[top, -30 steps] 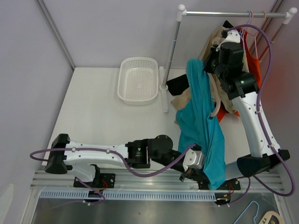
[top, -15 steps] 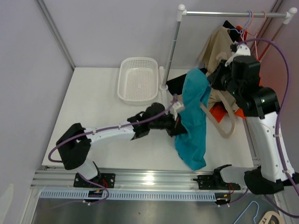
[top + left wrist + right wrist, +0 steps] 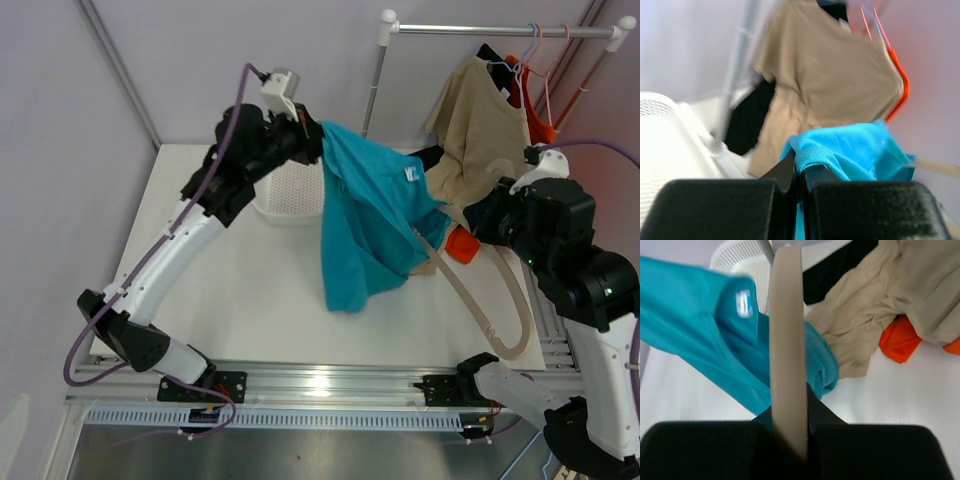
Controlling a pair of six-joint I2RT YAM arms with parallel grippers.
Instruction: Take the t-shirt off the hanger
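Step in hand: stripping t-shirt (image 3: 365, 220) off hanger (image 3: 787, 340). My left tool (image 3: 799, 185) pinches t-shirt above basket (image 3: 290, 215); right tool (image 3: 789, 440) pinches hanger, right of basket. Cloth looks caught there; next I need wider pull apart, grips firm.

The white table (image 3: 230, 300) carries a white mesh basket (image 3: 285, 200) near its back edge, the rack's pole (image 3: 372, 90), and a black garment (image 3: 840, 270), beige garment (image 3: 865, 315) and orange garment (image 3: 900, 337) heaped together. The teal t-shirt (image 3: 365, 230) possibly brushes it.
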